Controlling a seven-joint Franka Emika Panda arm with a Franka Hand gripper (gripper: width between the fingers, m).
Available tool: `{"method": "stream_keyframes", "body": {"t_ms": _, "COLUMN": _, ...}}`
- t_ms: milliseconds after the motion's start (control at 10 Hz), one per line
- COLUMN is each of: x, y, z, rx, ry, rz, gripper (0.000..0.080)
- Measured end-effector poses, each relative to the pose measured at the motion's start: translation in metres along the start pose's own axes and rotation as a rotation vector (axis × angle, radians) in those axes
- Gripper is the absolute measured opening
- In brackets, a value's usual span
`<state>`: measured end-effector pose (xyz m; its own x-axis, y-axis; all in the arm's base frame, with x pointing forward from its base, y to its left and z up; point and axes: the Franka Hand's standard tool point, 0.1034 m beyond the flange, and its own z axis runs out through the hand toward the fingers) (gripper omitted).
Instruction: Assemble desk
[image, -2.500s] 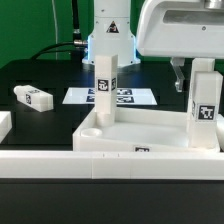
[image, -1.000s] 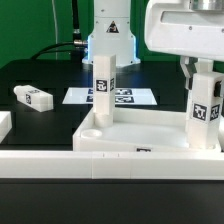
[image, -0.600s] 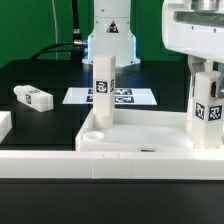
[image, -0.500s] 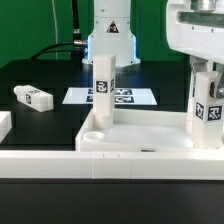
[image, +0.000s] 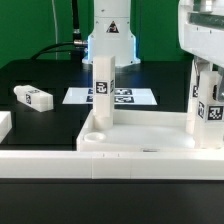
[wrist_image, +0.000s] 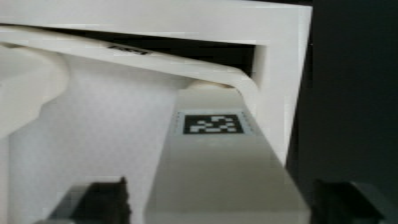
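Gripper (image: 207, 80) and the arm housing above it have turned in place, the housing swinging toward the exterior view's right since 2.5 s back. The right leg (image: 205, 120) has turned with them, and its tag now shows narrower and nearer that edge. The tabletop and its far-left leg have also shifted slightly.

Progress, left to right:
- White piece (image: 4, 124) is cut off at the frame edge, can't identify it.
- Loose leg (image: 33, 97) lies on its side on the worktop (image: 45, 125), well apart from the tabletop (image: 150, 128). Not fitted.
- Near-left socket (image: 92, 138) is empty.
- Upright leg (image: 103, 85) stands in the far-left corner and looks seated.
- Right leg stands in the near-right corner. In the wrist view the fingers (wrist_image: 98, 200) flank it closely, but the gripper is opening around the leg, having let go of it.
- Far-right corner holds another upright leg.

My estimate: three legs standing in the tabletop, none being tightened right now, one to go.
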<state>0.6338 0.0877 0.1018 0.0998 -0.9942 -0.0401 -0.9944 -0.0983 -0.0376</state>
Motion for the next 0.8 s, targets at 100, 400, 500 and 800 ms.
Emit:
{"method": "stream_keyframes", "body": {"t_ms": 100, "x": 0.0003, "y": 0.0034, "z": 0.0010, "rx": -0.024, "ry": -0.001, "rz": -0.084, "gripper": 0.0622}}
{"method": "stream_keyframes", "body": {"t_ms": 400, "x": 0.0006, "y": 0.0061, "z": 0.0014, "rx": -0.054, "ry": 0.013, "rz": -0.424, "gripper": 0.0648}}
{"method": "stream_keyframes", "body": {"t_ms": 500, "x": 0.0006, "y": 0.0066, "z": 0.0014, "rx": -0.059, "ry": 0.015, "rz": -0.490, "gripper": 0.0648}}
{"method": "stream_keyframes", "body": {"t_ms": 800, "x": 0.0019, "y": 0.0063, "z": 0.0011, "rx": -0.059, "ry": 0.010, "rz": -0.685, "gripper": 0.0649}}
